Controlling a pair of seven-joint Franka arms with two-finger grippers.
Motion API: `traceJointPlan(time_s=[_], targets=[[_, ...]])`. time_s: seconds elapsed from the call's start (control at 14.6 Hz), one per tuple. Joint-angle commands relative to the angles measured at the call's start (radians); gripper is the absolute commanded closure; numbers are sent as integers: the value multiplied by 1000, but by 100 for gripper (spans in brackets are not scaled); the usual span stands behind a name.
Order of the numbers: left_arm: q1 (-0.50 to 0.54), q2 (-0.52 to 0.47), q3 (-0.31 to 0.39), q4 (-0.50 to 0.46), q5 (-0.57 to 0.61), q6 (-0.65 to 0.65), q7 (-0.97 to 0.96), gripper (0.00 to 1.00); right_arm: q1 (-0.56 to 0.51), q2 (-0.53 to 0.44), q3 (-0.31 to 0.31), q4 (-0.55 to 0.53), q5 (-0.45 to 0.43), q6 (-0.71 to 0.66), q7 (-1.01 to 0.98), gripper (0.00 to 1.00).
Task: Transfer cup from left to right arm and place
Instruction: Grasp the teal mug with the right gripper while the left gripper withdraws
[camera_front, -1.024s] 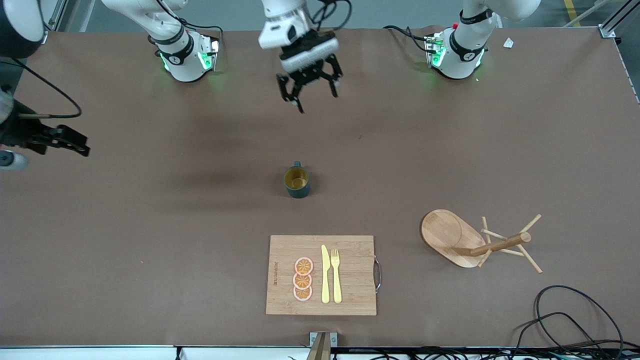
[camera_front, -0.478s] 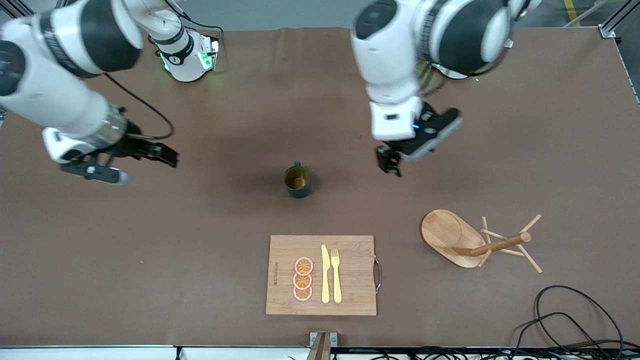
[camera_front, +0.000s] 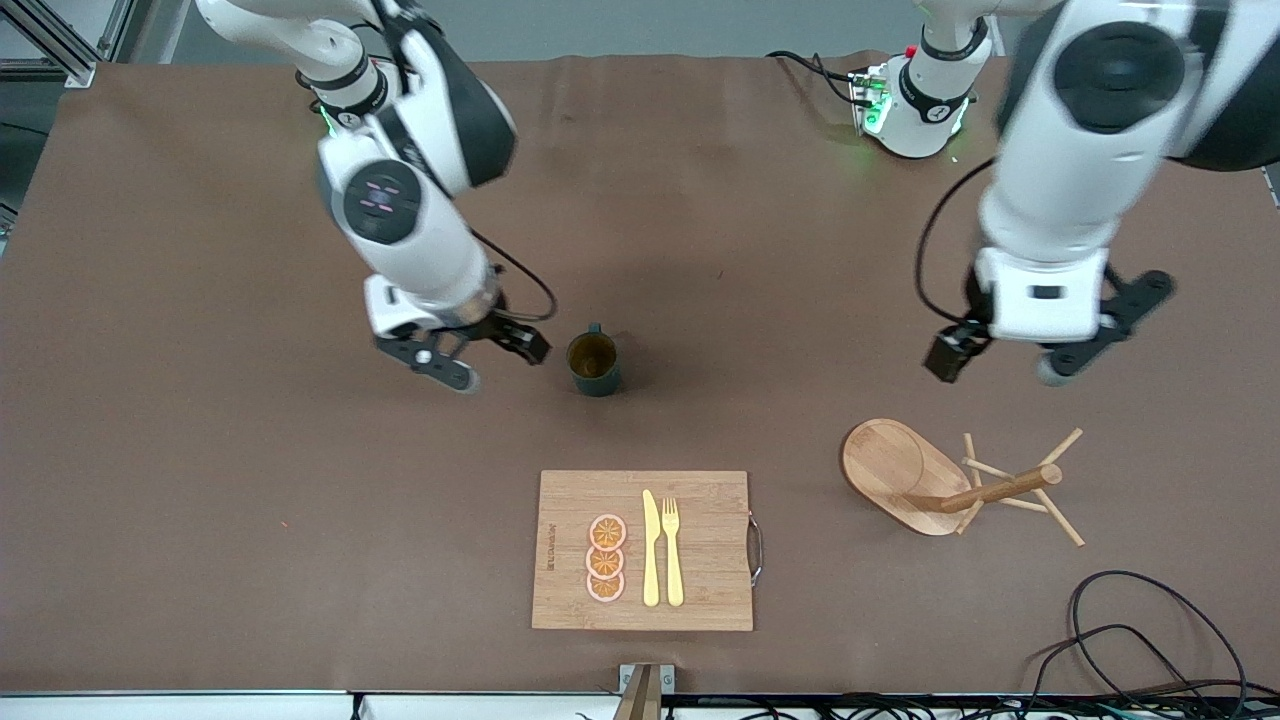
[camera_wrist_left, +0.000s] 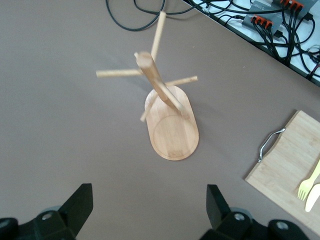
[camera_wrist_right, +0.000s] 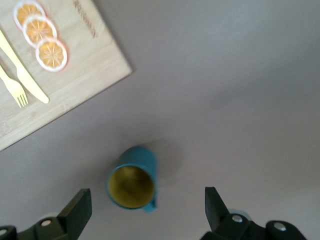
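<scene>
Here cup (camera_front: 594, 363) upright on table, beside open right gripper (camera_front: 485, 362)

cutting board (camera_front: 642, 550): one dark line of small letters printed along the edge at the frame's left, running sideways up the wood; too small to read
same board, right wrist view (camera_wrist_right: 60, 70): the same line of letters near the upper left of the frame; blurry, not readable
everything else: no words, numbers or signs to read
</scene>
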Motion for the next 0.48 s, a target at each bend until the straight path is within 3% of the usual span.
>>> traceJointPlan(time_s=[0.0, 0.07, 0.41], targets=[[71, -50, -3, -5, -90, -4, 174, 0, 65, 144, -13, 126, 5, 23, 120, 0], [101, -68, 0, -5, -130, -2, 262, 0, 75, 172, -13, 143, 5, 30, 132, 0], [109, -149, 164, -15, -273, -88, 574, 0, 105, 235, -13, 148, 7, 111, 145, 0]])
